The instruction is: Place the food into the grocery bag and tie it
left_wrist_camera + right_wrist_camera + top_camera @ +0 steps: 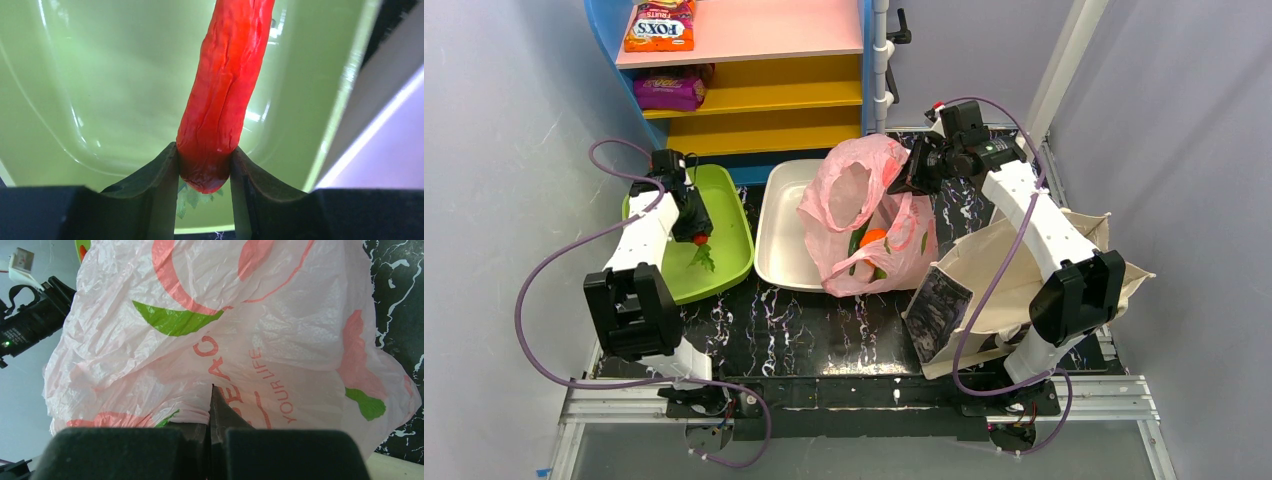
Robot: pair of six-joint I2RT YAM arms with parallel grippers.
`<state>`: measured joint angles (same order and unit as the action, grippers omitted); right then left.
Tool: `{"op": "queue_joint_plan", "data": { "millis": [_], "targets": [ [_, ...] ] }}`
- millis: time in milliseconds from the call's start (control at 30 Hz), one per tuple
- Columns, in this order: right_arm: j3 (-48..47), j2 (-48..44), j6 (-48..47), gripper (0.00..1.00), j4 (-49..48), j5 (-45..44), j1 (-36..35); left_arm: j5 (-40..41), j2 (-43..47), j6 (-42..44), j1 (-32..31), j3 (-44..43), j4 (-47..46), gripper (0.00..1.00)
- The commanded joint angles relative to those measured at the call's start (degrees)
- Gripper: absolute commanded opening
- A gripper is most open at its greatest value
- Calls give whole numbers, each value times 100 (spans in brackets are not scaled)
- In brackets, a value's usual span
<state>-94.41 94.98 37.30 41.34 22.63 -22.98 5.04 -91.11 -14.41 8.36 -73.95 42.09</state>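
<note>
The pink grocery bag (869,215) stands partly on the white tray (779,235), with an orange fruit (873,238) and green pieces showing through it. My right gripper (908,178) is shut on the bag's edge at its right side; the bag (240,325) fills the right wrist view, its plastic pinched between my closed fingers (220,410). My left gripper (697,232) is over the green tray (724,250), shut on a long red carrot (222,95) by its end. Its green leafy top hangs over that tray.
A beige canvas tote (1014,290) with a dark printed panel lies under the right arm. A shelf unit (744,80) with snack packets stands at the back. Grey walls close both sides.
</note>
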Motion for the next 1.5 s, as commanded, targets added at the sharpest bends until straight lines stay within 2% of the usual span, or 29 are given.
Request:
{"op": "queue_joint_plan", "data": {
  "millis": [0, 233, 733, 967, 1200, 1333, 1467],
  "targets": [
    [-346, 39, -21, 1, 91, -86, 1, -454, 584, 159, -217, 70, -61, 0],
    [-525, 197, -24, 1, 191, -169, -30, -1325, 1428, 340, -394, 417, -638, 0],
    [-1162, 748, -55, 1, 472, -220, -219, -2403, 2603, 488, -584, 951, -1547, 0],
    [-1239, 821, -62, 1, 490, -242, -290, -2771, 3064, 757, -1104, 1091, -1803, 0],
    [-1287, 835, -91, 1, 537, -278, -308, -4164, 3611, 899, -1505, 1426, -2521, 0],
    [-1327, 794, -91, 1, 558, -325, -303, -4171, 3659, 681, -1756, 1420, -2688, 0],
    [-1399, 768, -98, 1, 583, -346, -303, -4121, 3733, 361, -2311, 1521, -3248, 0]
  ]
}}
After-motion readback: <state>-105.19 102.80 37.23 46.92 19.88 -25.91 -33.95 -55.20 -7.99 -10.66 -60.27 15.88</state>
